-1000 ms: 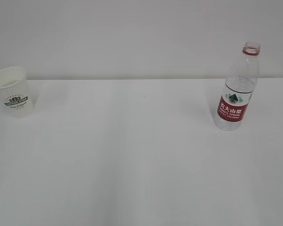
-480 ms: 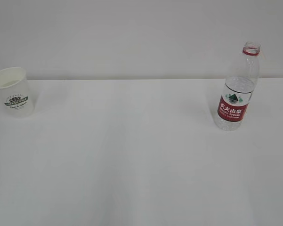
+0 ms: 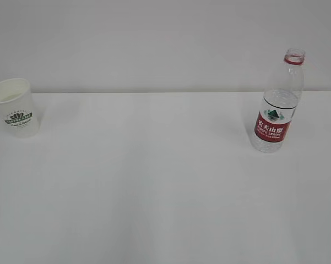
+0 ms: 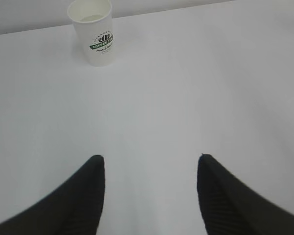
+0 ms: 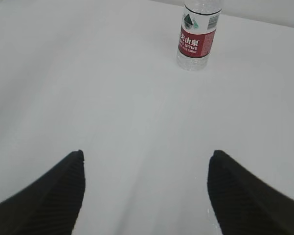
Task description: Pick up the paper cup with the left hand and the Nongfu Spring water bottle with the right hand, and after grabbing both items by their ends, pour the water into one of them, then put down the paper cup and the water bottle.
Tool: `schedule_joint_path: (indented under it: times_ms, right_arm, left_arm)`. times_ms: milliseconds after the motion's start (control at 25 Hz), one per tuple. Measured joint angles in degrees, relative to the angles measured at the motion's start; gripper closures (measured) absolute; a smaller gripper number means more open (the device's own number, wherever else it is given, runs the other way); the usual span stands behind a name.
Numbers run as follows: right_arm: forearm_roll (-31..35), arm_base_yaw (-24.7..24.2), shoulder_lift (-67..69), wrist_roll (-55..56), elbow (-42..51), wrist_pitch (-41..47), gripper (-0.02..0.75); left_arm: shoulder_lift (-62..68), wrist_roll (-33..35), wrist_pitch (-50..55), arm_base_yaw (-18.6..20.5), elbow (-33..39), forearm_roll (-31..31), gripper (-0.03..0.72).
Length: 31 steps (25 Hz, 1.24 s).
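White surface (image 3: 154, 181) carries the uncapped bottle (image 3: 277, 104) at right; the cup (image 3: 15, 114) stands upright, well apart to the bottle's left. Left hand (image 4: 151, 169) and right hand (image 5: 146, 166) both gape empty, well short. Lifting, pouring, setting down all remain.

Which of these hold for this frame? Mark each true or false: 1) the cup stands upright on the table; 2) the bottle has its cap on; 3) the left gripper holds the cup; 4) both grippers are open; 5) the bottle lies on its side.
1) True: the paper cup stands upright on the table, far left.
2) False: the Nongfu Spring water bottle has an open mouth, no cap.
3) False: the left gripper is empty, well short of the cup.
4) True: the right gripper is open too, empty.
5) False: it stands upright, far right.
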Motion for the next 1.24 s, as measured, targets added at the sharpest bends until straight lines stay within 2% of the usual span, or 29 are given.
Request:
schedule_joint_path:
  times_ms: [1240]
  right_arm:
    - [0.00, 0.00, 0.00, -0.08, 0.00, -0.09, 0.150]
  left_arm:
    - [0.00, 0.00, 0.00, 0.00, 0.00, 0.00, 0.255]
